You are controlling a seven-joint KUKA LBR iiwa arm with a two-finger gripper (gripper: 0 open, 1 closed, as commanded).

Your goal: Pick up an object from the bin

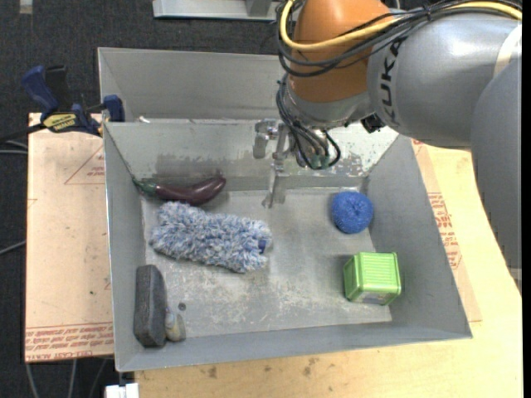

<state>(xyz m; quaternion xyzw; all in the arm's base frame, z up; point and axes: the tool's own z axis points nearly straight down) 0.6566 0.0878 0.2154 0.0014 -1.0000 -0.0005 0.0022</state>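
My gripper (272, 196) hangs below the arm's wrist over the back middle of the bin, its tip close to the floor, with nothing visibly held. Just left of it a dark purple toy eggplant (189, 191) lies along the back wall. In front of the eggplant sprawls a fuzzy blue-and-white duster mitt (211, 238), its right end a little below and left of the gripper's tip. A round blue scrubby ball (353, 212) rests to the gripper's right, apart from it.
A green ribbed cube (372, 276) stands at the front right. At the front left a dark grey oblong block (149, 305) lies along the wall, with a small pale pebble-like piece (174, 328) beside it. Bare floor stretches between mitt and cube.
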